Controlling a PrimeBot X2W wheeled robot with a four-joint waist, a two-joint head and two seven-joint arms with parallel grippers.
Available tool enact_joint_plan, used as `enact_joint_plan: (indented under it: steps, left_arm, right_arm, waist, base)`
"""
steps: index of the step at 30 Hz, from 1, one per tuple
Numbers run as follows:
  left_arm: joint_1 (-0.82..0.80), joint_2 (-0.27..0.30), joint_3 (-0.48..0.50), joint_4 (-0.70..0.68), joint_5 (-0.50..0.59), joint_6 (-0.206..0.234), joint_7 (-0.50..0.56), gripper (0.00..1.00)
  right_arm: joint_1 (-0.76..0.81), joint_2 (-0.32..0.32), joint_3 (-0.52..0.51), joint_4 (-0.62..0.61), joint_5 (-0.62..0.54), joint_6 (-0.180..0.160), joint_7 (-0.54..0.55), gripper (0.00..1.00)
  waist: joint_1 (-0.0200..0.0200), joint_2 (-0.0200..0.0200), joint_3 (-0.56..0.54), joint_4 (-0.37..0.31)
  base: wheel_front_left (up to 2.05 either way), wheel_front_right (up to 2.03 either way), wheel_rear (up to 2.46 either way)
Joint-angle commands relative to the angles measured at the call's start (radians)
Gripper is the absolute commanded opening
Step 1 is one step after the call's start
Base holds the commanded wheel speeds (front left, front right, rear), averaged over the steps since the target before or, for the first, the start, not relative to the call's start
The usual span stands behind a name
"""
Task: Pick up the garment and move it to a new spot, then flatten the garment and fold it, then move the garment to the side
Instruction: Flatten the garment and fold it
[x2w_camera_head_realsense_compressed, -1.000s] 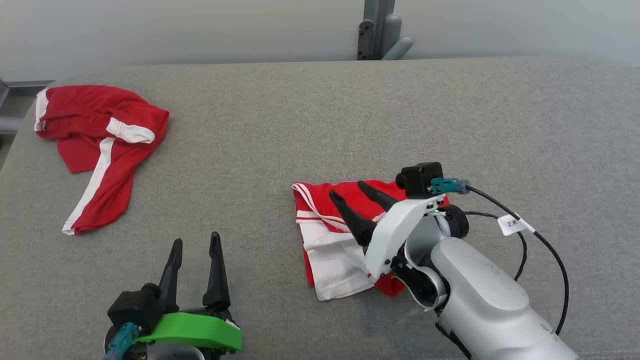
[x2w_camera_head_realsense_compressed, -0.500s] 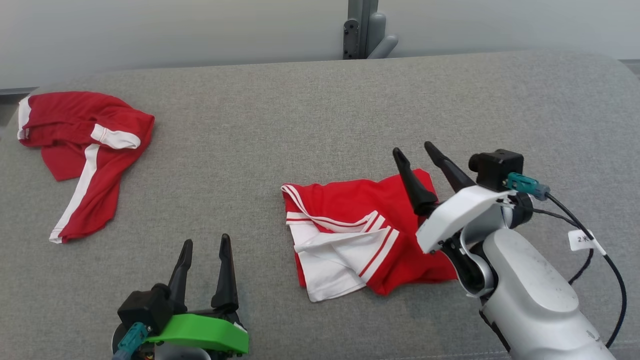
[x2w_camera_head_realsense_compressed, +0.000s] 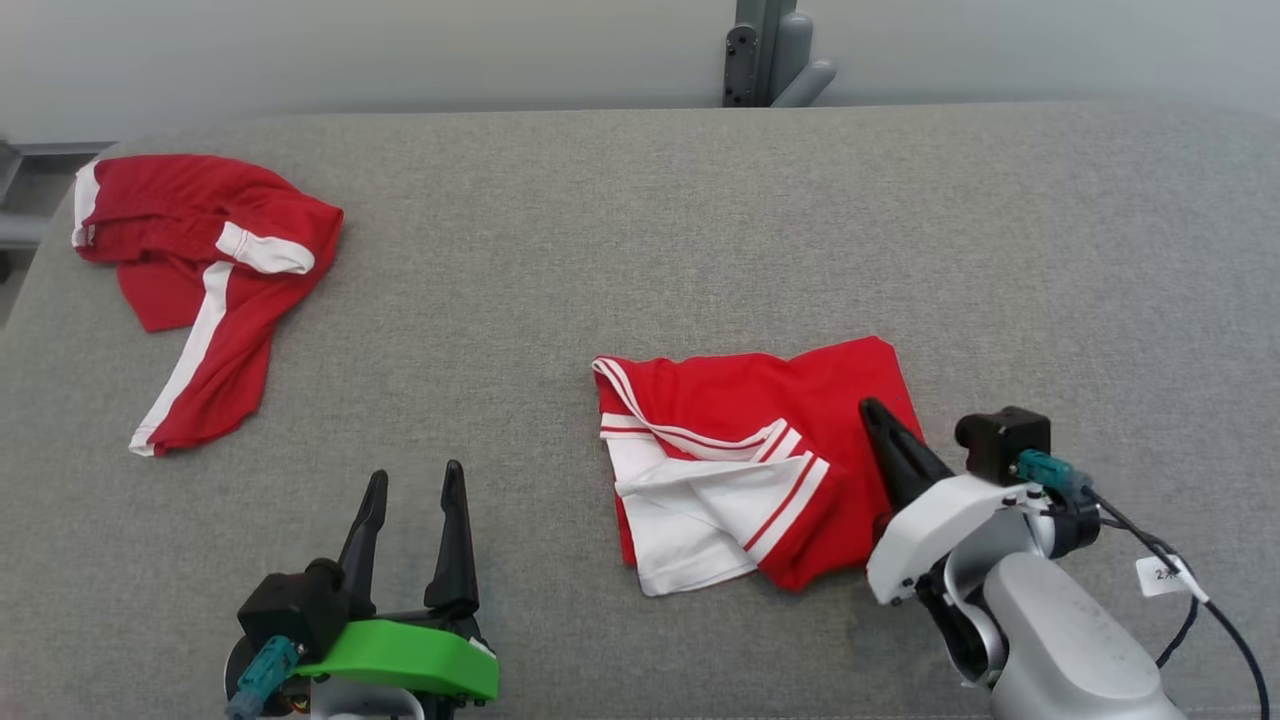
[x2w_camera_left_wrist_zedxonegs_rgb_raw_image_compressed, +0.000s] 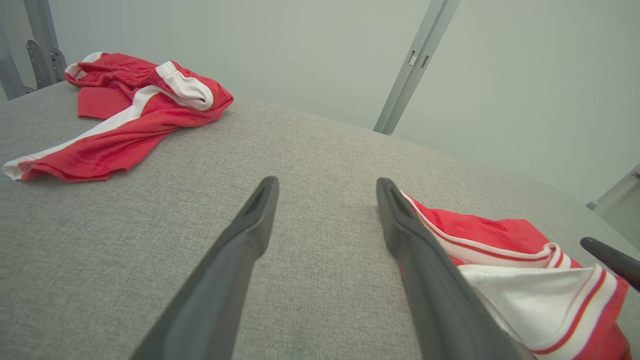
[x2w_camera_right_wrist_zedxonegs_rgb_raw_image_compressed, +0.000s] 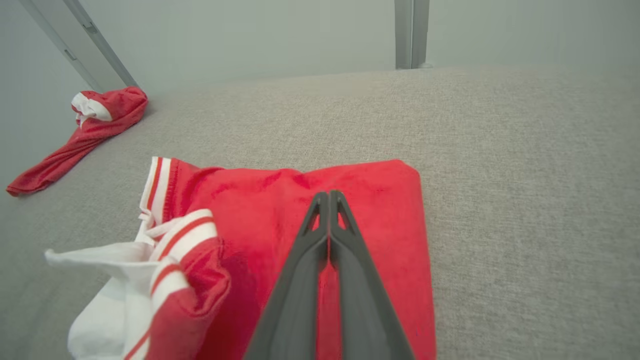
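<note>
Grey tabletop (x2w_camera_head_realsense_compressed: 640, 250): garment (x2w_camera_head_realsense_compressed: 740, 420) beneath right end effector (x2w_camera_head_realsense_compressed: 872, 408) (closed).

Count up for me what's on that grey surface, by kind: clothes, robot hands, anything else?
Garments, red and white: 2 (folded garment, crumpled garment)
Grippers: 2 (left gripper, right gripper)
Total: 4

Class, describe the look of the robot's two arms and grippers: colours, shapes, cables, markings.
The left gripper has a green mount; the right gripper a white mount, silver-grey forearm, black cable and white tag. Each has two long, tapering dark fingers.
</note>
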Motion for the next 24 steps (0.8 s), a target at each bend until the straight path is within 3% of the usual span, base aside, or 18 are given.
enact_joint_plan:
  steps: [1, 24]
  left_arm:
    - [-0.018, 0.001, 0.001, 0.0, 0.007, -0.001, -0.001, 1.0]
    - [0.004, 0.001, 0.006, 0.012, 0.012, -0.004, -0.001, 1.0]
  right_arm:
    - [0.011, 0.003, 0.012, 0.01, 0.002, 0.0, -0.008, 0.0]
    - [-0.084, 0.085, 0.436, 0.174, 0.192, 0.0, -0.054, 0.0]
  waist:
    - [0.0, 0.0, 0.009, 0.014]
    - [0.0, 0.0, -0.018, 0.099]
  base:
    - [0.0, 0.0, 0.0]
    - [0.0, 0.0, 0.0]
